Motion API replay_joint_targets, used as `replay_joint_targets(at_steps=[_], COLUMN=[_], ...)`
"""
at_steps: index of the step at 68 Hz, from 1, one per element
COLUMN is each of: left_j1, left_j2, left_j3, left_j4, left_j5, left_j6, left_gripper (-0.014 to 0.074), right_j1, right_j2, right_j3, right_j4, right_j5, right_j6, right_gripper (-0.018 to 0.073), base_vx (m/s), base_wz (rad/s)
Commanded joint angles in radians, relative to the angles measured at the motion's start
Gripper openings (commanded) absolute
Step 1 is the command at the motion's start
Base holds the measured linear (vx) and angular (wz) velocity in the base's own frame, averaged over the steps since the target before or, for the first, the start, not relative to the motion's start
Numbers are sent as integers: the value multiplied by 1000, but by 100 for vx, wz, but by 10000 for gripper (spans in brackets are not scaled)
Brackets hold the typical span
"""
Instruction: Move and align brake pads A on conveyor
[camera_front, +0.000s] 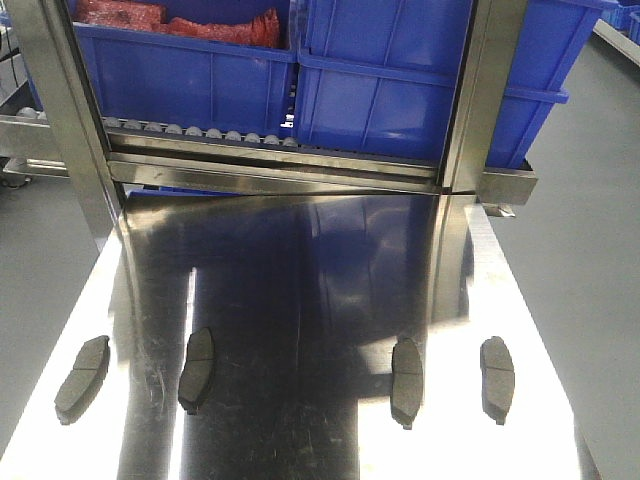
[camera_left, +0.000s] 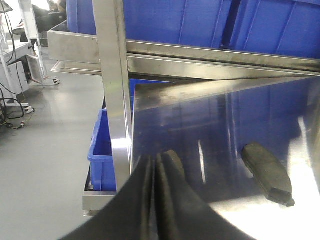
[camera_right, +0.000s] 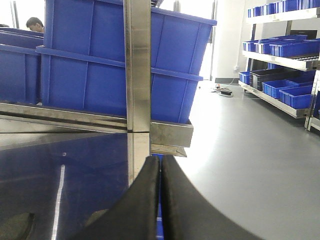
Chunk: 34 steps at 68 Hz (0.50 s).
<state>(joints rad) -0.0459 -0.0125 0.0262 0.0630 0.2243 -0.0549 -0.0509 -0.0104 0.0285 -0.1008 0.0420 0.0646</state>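
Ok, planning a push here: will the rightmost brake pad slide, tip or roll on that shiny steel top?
The rightmost brake pad lies flat and low, so it probably won't tip or roll. The steel tabletop looks mirror-smooth, so it would likely slide easily, maybe spinning if pushed off-centre.

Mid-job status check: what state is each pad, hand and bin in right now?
Leftmost brake pad: flat on steel tabletop, angled.
Second brake pad: flat on tabletop, slightly angled.
Third brake pad: flat, roughly straight.
Rightmost brake pad: flat, roughly straight.
Left hand: shut, empty.
Right hand: shut, empty.
Left blue bin: holds red items.
Right blue bin: contents hidden.
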Motion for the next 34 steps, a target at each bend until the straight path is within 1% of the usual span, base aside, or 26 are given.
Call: replay_joint_targets(at_steps=[1, 25, 28, 34], left_j1=[-6, -6, -6, -6], left_j2=[-14, -14, -14, -14], left_j3=[17, 17, 17, 17], left_j4=[5, 5, 5, 2], left_j5=[-67, -69, -80, -151], left_j6=[-4, -4, -4, -7], left_gripper=[-6, -6, -6, -6], right_j1=[-7, -7, -7, -7], right_j2=[-12, -12, -12, -12], right_j3=[12, 12, 12, 12], right_j4=[-2, -2, -2, -2], right_j5=[-71, -71, -71, -71], right_j6=[-10, -10, -10, -10], right_gripper=[-12, -12, -12, -12], base_vx=[0, 0, 0, 0], base_wz=[0, 0, 0, 0])
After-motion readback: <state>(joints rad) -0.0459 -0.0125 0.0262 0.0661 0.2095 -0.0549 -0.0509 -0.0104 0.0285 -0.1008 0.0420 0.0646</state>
